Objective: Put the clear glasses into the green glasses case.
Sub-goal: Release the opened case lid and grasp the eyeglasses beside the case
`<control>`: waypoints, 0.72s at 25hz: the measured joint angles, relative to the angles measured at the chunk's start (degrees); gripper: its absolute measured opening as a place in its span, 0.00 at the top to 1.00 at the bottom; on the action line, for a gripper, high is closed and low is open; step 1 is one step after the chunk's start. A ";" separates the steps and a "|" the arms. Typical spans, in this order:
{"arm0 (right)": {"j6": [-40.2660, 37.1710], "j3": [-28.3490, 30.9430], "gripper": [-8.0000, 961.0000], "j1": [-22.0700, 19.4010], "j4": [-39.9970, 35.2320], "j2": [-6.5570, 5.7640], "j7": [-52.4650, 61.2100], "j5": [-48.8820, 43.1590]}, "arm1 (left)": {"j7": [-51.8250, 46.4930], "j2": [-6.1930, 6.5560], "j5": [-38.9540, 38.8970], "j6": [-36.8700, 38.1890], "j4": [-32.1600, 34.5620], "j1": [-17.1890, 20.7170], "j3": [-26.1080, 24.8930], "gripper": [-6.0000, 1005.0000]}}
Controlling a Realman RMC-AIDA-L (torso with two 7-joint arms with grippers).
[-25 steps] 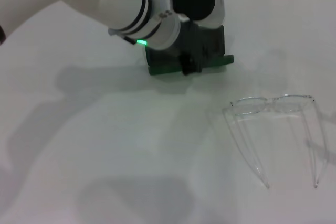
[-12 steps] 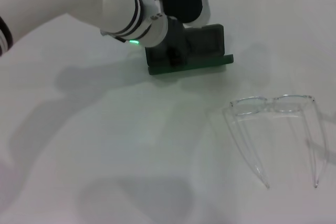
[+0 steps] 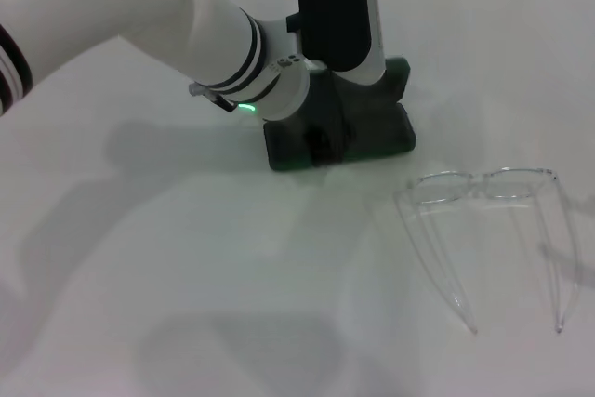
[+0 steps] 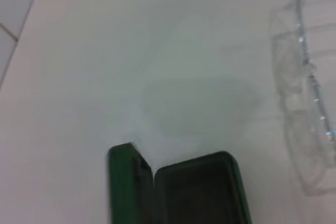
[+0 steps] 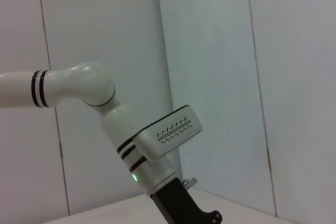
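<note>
No writing or brand can be read on anything in view. The green glasses case is being covered at the far middle of the white table by the left gripper; whether its fingers are closed cannot be told. In the left wrist view the case is being shown open, its lining dark. The clear glasses, fully see-through, are lying unfolded to the right, nearer the robot, close beside the case.

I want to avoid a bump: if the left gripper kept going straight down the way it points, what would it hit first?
Most likely the green glasses case directly beneath the left gripper, which the wrist view shows open; the clear glasses lie just off to the side.
</note>
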 joint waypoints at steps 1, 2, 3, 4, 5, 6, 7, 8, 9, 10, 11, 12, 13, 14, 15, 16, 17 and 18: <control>0.01 0.00 0.21 0.00 0.03 0.00 0.00 0.00 | 0.00 0.00 0.00 0.00 0.00 0.00 0.00 0.96; 0.01 0.00 0.21 0.01 0.11 0.00 0.00 0.00 | 0.07 -0.02 -0.12 1.37 0.47 0.16 0.06 0.96; 0.02 0.00 0.21 0.02 0.23 0.00 0.00 0.00 | 0.06 -0.03 -0.12 1.71 0.58 0.22 0.10 0.96; 0.03 0.00 0.21 0.02 0.31 0.00 0.00 0.00 | 0.02 -0.04 -0.14 1.88 0.74 0.28 0.23 0.96; 0.04 0.00 0.21 0.02 0.40 -0.02 0.00 0.00 | -0.07 -0.04 -0.17 2.05 1.05 0.42 0.38 0.96; 0.04 0.00 0.21 -0.01 0.44 -0.04 0.00 0.00 | -0.18 -0.05 -0.20 2.10 1.57 0.71 0.52 0.96; 0.04 0.00 0.21 -0.05 0.44 -0.07 0.00 0.00 | -0.20 -0.05 -0.29 2.26 2.24 1.04 0.55 0.96; 0.04 0.00 0.21 -0.10 0.45 -0.08 0.00 0.00 | -0.22 -0.04 -0.40 2.49 3.10 1.43 0.57 0.96; 0.03 0.00 0.21 -0.13 0.45 -0.08 0.00 0.00 | -0.28 0.01 -0.53 3.22 4.50 2.04 0.59 0.96; 0.01 0.00 0.21 -0.17 0.45 -0.08 0.00 0.00 | -0.40 0.05 -0.65 4.17 5.93 2.50 0.59 0.96; -0.02 0.00 0.21 -0.21 0.45 -0.09 0.00 0.02 | -0.48 0.06 -0.72 4.82 6.76 2.73 0.59 0.96; -0.08 0.00 0.21 -0.30 0.45 -0.09 0.00 0.07 | -0.70 0.10 -0.64 5.61 7.69 3.02 0.58 0.96; -0.16 0.00 0.21 -0.37 0.45 -0.08 0.00 0.15 | -0.70 0.10 -0.64 5.61 7.69 3.02 0.58 0.96; -0.25 0.00 0.21 -0.42 0.45 -0.08 0.00 0.20 | -1.00 0.16 0.04 6.23 8.53 3.58 0.57 0.96; -0.28 0.00 0.21 -0.45 0.45 -0.07 0.00 0.22 | -1.00 0.17 0.27 6.23 8.49 3.78 0.50 0.96; -0.32 0.00 0.21 -0.49 0.45 -0.06 0.00 0.23 | -0.98 0.17 0.54 6.23 8.30 4.03 0.39 0.96; -0.34 0.00 0.21 -0.50 0.44 -0.06 0.00 0.23 | -0.93 0.18 0.60 6.20 8.06 4.29 0.26 0.96; -0.34 0.00 0.21 -0.51 0.44 -0.06 0.01 0.23 | -0.83 0.21 0.74 6.14 7.83 4.58 0.14 0.96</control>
